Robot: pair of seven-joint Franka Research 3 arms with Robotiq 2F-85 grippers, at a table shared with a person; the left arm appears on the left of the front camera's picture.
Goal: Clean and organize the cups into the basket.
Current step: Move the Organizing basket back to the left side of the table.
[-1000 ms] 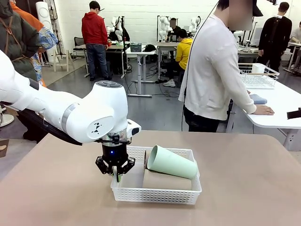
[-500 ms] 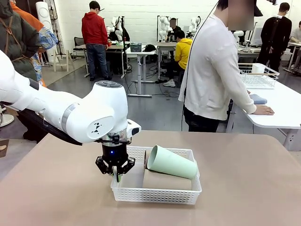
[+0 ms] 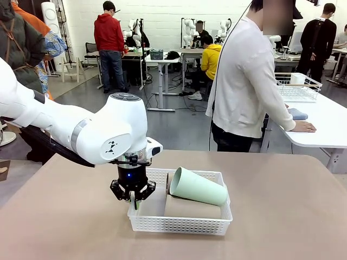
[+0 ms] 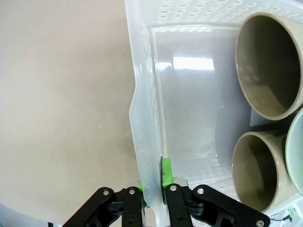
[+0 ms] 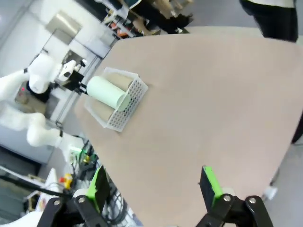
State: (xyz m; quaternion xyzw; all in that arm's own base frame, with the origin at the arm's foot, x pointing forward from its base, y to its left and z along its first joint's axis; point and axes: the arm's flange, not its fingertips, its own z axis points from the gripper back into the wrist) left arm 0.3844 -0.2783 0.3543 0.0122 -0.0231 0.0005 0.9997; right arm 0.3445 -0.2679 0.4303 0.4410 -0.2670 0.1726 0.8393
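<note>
Three cups lie on their sides in the white basket (image 3: 180, 219) at lower centre of the front view, on the tan counter (image 3: 282, 216). The mint cup (image 3: 198, 187) rests tilted across the top, its open mouth toward the frame's left and its far end propped near the basket's right wall. Under it lie two brown cups (image 3: 192, 208), flat along the basket floor.

In the left wrist view, two round tan-grey mouths show at the right edge, one in the upper right (image 4: 270, 66) and one in the lower right (image 4: 253, 170), with a sliver of the mint cup's rim (image 4: 296, 151) between them at the far right; the two mouths belong to separate cups. The basket's clear floor fills the middle of that frame.

At left of centre in the front view, the left arm's jaws (image 3: 134, 201) hang straight down at the basket's left end wall. The left wrist view shows them (image 4: 154, 189) clenched on that wall's rim, one green pad (image 4: 165, 171) pressed against the inside face and the other finger on the outside.

At the bottom of the right wrist view, the right arm's jaws (image 5: 154, 187) stand wide apart and released, grasping nothing, above bare counter. The basket (image 5: 125, 106) with the mint cup (image 5: 106, 93) sits well apart from them in the upper left of that frame.

A person in a white top (image 3: 246, 81) stands at the far side of the counter, upper right of centre in the front view, turned toward another table with one hand (image 3: 303, 127) flat on it
</note>
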